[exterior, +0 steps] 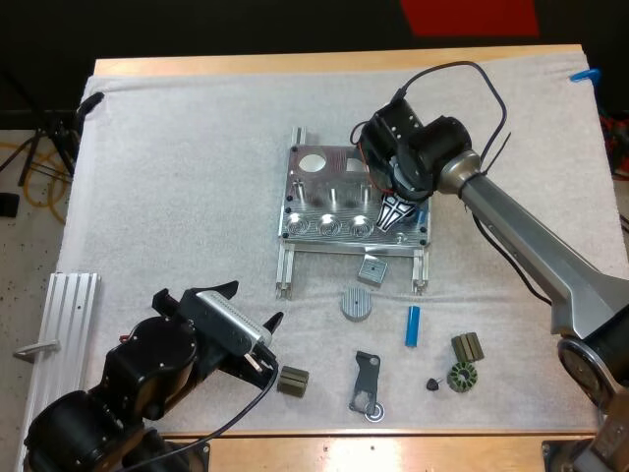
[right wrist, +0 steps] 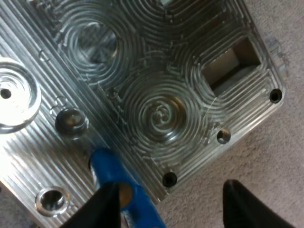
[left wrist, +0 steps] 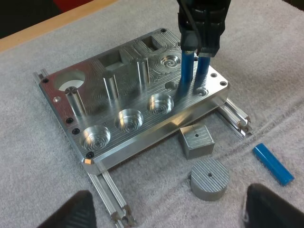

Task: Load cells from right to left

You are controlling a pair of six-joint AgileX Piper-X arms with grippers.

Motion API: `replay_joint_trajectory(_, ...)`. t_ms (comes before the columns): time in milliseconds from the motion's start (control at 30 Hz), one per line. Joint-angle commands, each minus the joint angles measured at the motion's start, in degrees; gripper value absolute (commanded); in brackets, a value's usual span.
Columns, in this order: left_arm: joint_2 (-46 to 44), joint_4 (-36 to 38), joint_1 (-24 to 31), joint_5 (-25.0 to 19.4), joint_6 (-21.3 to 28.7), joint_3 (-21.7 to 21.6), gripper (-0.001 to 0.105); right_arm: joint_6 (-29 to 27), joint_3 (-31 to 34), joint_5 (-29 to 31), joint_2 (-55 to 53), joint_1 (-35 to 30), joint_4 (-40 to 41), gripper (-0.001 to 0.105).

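1 fixture (exterior: 316,189), 1 loose blue cylinder (exterior: 413,326).

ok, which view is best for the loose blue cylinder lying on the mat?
Left wrist view: the blue cylinder lies whole and near on the white mat, beside the round metal puck. The high view shows the blue cylinder from above, between that puck and the dark parts.

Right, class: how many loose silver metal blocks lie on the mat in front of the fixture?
2: a square block by the near edge of the fixture, and a round block beside it. None seems hidden.
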Motion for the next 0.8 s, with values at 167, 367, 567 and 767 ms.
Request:
replay_joint_trajectory(167, -0.3, -1.0, -0.2, 0.0, 0.0, -0.5, 0.064, -0.5, 0.1, 0.6, 0.0, 0.0, -1.3, 0.048)
replay_joint_trajectory(367, -0.3, -1.0, -0.2, 0.0, 0.0, -0.5, 0.064, 0.2, 0.1, 0.6, 0.0, 0.0, -1.2, 0.048)
replay_joint_trajectory(567, -0.3, -1.0, -0.2, 0.0, 0.0, -0.5, 0.064, 6.2, 0.1, -0.7, -1.2, 0.0, 3.2, 0.048)
replay_joint_trajectory(767, -0.3, -1.0, -0.2, 0.0, 0.0, -0.5, 0.064, 10.6, 0.1, -4.7, -4.6, 0.0, 6.1, 0.048)
